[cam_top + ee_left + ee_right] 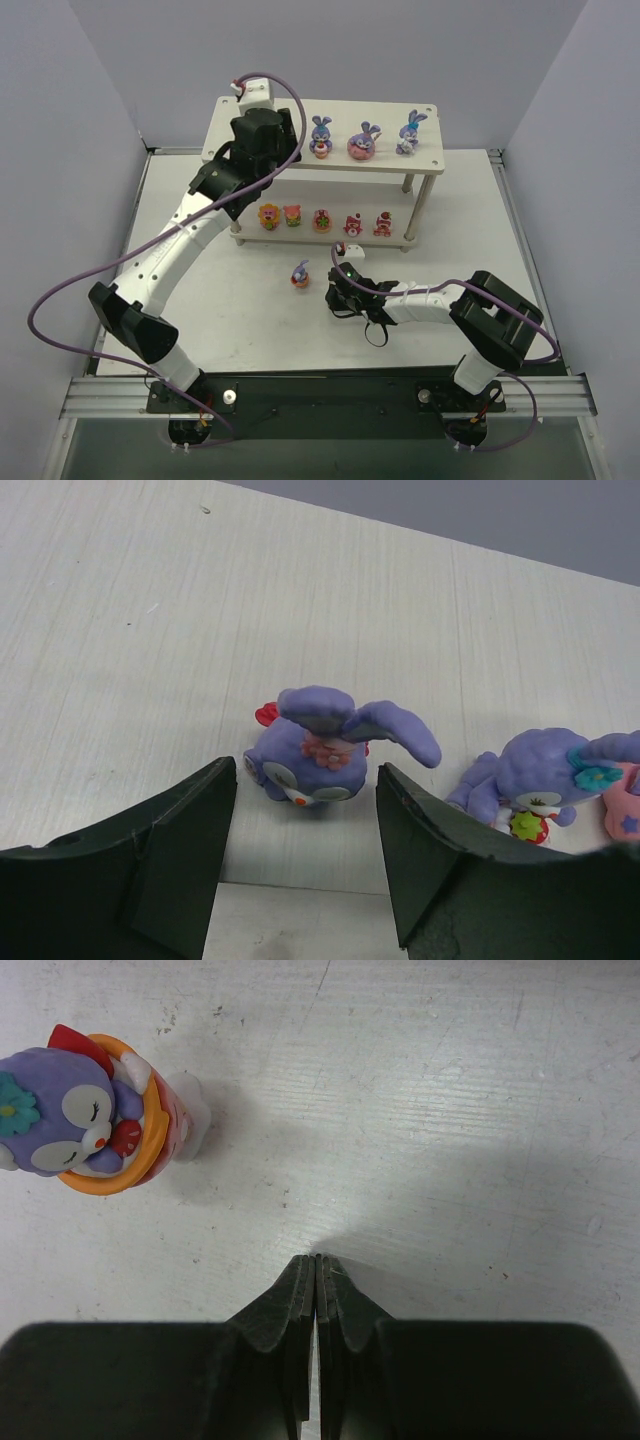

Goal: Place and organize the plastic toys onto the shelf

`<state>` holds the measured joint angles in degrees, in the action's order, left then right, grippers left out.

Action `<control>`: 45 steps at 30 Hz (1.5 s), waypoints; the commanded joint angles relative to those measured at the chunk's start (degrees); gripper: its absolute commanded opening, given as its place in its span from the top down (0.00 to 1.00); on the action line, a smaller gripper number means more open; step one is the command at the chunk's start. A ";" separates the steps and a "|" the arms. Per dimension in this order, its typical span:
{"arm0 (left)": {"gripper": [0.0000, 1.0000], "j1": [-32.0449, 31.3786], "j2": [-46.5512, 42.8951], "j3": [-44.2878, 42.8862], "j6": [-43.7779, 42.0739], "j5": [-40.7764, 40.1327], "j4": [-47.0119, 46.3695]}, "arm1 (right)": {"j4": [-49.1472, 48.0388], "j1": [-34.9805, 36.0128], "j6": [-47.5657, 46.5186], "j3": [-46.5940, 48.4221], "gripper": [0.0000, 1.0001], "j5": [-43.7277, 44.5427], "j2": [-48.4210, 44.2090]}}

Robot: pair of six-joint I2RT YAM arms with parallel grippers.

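Observation:
The two-tier shelf (pixel 445 160) stands at the back. Three purple bunnies (pixel 362 143) show on its top board and several round toys (pixel 322 220) line the lower board. My left gripper (pixel 270 140) is open over the left of the top board (pixel 130 630). In the left wrist view a bunny (pixel 305 755) stands on the board just beyond my open left gripper (pixel 305 772), with another bunny (pixel 540 785) to its right. One bunny in an orange cup (pixel 300 274) stands on the table. My right gripper (pixel 338 292) is shut and empty just right of it (pixel 95 1110).
The shelf's round legs (pixel 411 210) stand on the white table (pixel 200 330). Grey walls close in the left, right and back. A purple cable (pixel 60 300) loops off the left arm.

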<state>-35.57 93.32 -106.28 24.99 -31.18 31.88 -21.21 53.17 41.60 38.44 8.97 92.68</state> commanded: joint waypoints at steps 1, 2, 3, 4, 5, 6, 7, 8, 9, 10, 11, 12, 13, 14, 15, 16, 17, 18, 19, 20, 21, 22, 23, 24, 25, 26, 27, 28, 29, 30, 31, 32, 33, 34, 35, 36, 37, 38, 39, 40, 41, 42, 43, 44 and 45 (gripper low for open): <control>0.32 0.15 -3.67 -0.77 -1.17 -0.11 -2.96 | 3.02 -0.52 -0.12 0.68 0.98 0.52 1.18; 0.31 0.15 -3.84 -0.68 -1.18 -0.11 -2.96 | 3.02 -0.43 -0.12 0.68 0.98 0.43 1.18; 0.31 0.15 -4.11 -0.60 -1.26 -0.11 -2.88 | 3.02 -0.52 -0.12 0.68 0.98 0.43 1.18; 0.31 0.15 -4.54 -0.51 -1.26 -0.20 -2.96 | 3.02 -0.35 -0.12 0.76 0.98 0.43 1.18; 0.30 0.15 -4.81 -0.25 -1.35 -0.29 -2.96 | 3.02 -0.43 -0.12 0.85 0.98 0.52 1.18; 0.30 0.15 -5.07 -0.16 -1.26 -0.29 -2.96 | 3.11 -0.43 -0.12 0.85 0.98 0.43 1.18; 0.30 0.15 -5.69 0.10 -1.44 -0.37 -2.70 | 3.11 -0.43 -0.12 0.94 0.98 0.43 1.18; 0.30 0.07 -6.04 0.72 -1.61 -0.37 -2.70 | 3.19 -0.52 -0.12 0.85 0.98 0.43 1.10; 0.29 0.06 -6.56 1.16 -1.79 -0.37 -2.70 | 3.19 -0.52 -0.12 0.94 0.98 0.61 1.01; 0.29 -0.02 -7.79 1.68 -1.88 -0.37 -2.61 | 3.19 -0.61 -0.12 0.94 0.98 0.61 1.01; 0.05 -0.20 -8.41 2.30 -2.31 -0.29 -2.61 | 3.46 -0.70 -0.12 0.94 0.97 0.52 0.92; 0.05 -0.37 -9.29 3.96 -2.58 -0.29 -2.61 | 3.46 -0.78 -0.21 1.03 0.96 0.35 0.66; 0.05 -0.55 -11.03 4.84 -2.84 -0.20 -2.70 | 3.55 -0.87 -0.21 0.94 0.96 0.34 0.48; 0.05 -0.99 -12.01 6.07 -3.19 -0.29 -2.61 | 3.55 -1.05 -0.12 0.77 0.96 0.26 0.31; 0.05 -1.16 -13.15 8.61 -3.28 -0.37 -2.78 | 3.55 -1.13 -0.12 0.76 0.96 0.34 0.13; 0.05 -1.25 -15.77 10.55 -3.37 -0.55 -3.31 | 3.55 -1.22 -0.03 0.76 0.96 0.17 -0.05; 0.05 -1.34 -17.19 12.22 -3.37 -0.55 -3.66 | 3.63 -1.40 -0.03 0.76 0.96 0.17 0.04; 0.05 -1.43 -18.77 13.80 -3.20 -0.55 -3.93 | 3.63 -1.40 0.05 0.94 0.96 0.08 0.21; 0.05 -1.43 -21.83 17.56 -2.76 -0.46 -4.54 | 3.63 -1.49 0.06 1.03 0.96 0.08 0.30; 0.05 -1.52 -23.60 19.42 -2.41 -0.37 -4.81 | 3.63 -1.49 0.32 1.29 0.96 -0.18 0.56; 0.05 -1.69 -25.45 21.88 -2.14 -0.03 -5.68 | 3.63 -1.57 0.32 2.07 0.96 -0.27 1.26; 0.05 -1.69 -29.21 26.52 -1.79 0.15 -6.38 | 3.72 -1.58 0.23 2.52 0.96 -0.36 1.62; 0.05 -1.69 -31.16 29.43 -1.44 0.33 -7.09 | 3.98 -1.66 0.23 3.04 0.96 -0.53 1.97; 0.05 -1.87 -34.83 31.90 -1.35 0.94 -8.57 | 4.07 -1.66 0.14 4.27 0.96 -0.62 2.58; 0.05 -1.96 -36.52 36.80 -0.92 1.12 -9.11 | 4.33 -1.75 -0.12 4.71 0.97 -0.54 2.76; 0.05 -1.96 -38.11 38.85 -0.56 1.21 -9.55 | 4.34 -1.75 -0.12 5.41 0.96 -0.27 3.46; 0.05 -2.13 -40.82 40.78 -0.21 1.38 -10.08 | 4.34 -2.10 -0.21 6.73 0.96 -0.10 3.99; 0.05 -2.22 -41.98 43.06 0.57 1.47 -10.26 | 4.60 -2.19 -0.21 7.61 0.97 -0.10 4.43; 0.05 -2.22 -43.12 46.83 0.67 1.56 -10.43 | 4.77 -2.36 -0.30 8.32 0.97 -0.18 5.57; 0.05 -2.22 -44.96 48.78 0.84 1.21 -10.00 | 4.86 -2.45 -0.56 9.11 0.97 -0.01 6.01; 0.05 -2.22 -45.76 50.45 1.28 0.16 -9.73 | 4.78 -2.54 -0.99 10.68 0.97 0.25 6.71; 0.05 -2.22 -46.47 53.43 1.37 -0.37 -9.47 | 4.86 -2.72 -1.26 11.48 0.98 0.26 8.20; 0.05 -2.22 -47.60 54.50 1.63 -0.90 -8.51 | 4.86 -2.63 -1.44 12.36 0.98 0.26 9.00; 0.05 -2.22 -48.31 55.38 2.16 -1.25 -7.98 | 4.86 -2.72 -1.70 13.67 0.98 0.26 9.88; 0.05 -2.31 -48.84 56.43 2.43 -1.25 -7.54 | 4.78 -2.72 -1.79 14.55 0.99 0.17 11.71; 0.04 -2.31 -50.15 57.75 2.95 -1.34 -6.31 | 4.69 -2.80 -1.70 15.08 0.99 0.08 12.51; 0.04 -2.31 -50.86 58.46 4.26 -1.43 -5.87 | 3.56 -2.72 -1.44 15.35 1.00 -0.27 13.30; 0.04 -2.40 -51.56 59.08 4.97 -1.25 -5.78 | 2.68 -2.72 -1.35 15.35 1.00 -0.71 14.79; 0.04 -2.40 -53.14 60.47 5.59 -0.99 -5.69 | 1.88 -2.80 -1.09 15.44 1.00 -1.15 15.41; 0.04 -2.40 -54.02 61.18 6.11 -0.82 -5.95 | 1.44 -2.72 -1.09 15.62 1.00 -1.93 16.03; 0.03 -2.40 -54.73 61.80 6.12 -0.12 -6.30 | 1.26 -2.63 -0.83 15.62 1.00 -2.38 16.82; 0.03 -2.40 -55.43 62.24 6.03 -0.02 -6.39 | 1.00 -2.63 -0.65 15.27 1.00 -2.82 17.00; 0.03 -2.40 -55.52 62.07 5.94 -0.02 -5.95 | -0.05 -2.54 -0.21 14.74 1.00 -2.99 17.18; 0.03 -2.40 -55.61 61.81 6.12 -0.02 -5.43 | -0.93 -2.28 0.92 13.35 1.00 -3.78 17.35; 0.03 -2.40 -55.44 61.55 6.21 0.15 -4.64 | -2.94 -2.02 1.37 12.81 1.00 -4.57 17.53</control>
<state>-37.78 38.76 -43.97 29.71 -31.22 27.18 -24.10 50.65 41.01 54.08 7.05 107.37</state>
